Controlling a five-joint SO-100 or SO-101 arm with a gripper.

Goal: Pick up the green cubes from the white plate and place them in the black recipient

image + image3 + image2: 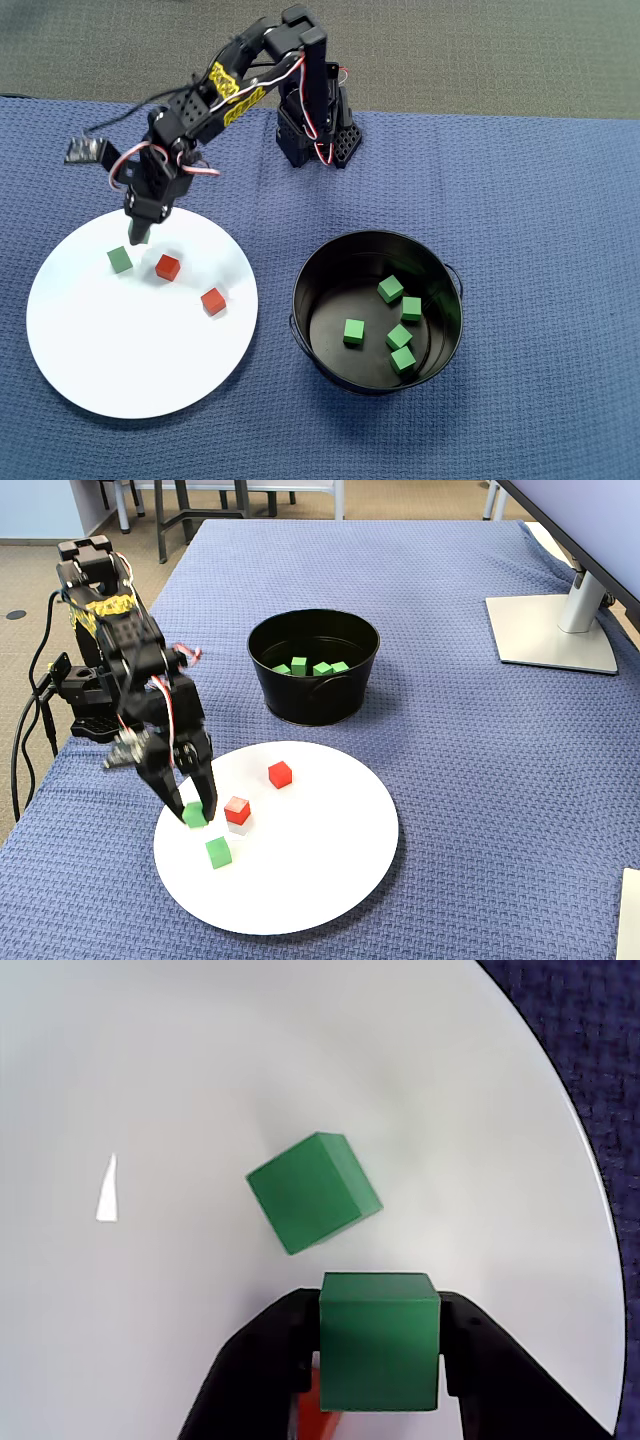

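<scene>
Holding one green cube (380,1340) tight near the white plate's (330,880) left edge, the gripper (378,1355) could drop it if its hold slips.

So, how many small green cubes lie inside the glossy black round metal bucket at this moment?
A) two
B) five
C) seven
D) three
B: the overhead view shows five small green cubes on the shiny bottom of the glossy black round metal bucket, while one more green cube is clamped in the gripper and another lies on the large flat white plate.
</scene>
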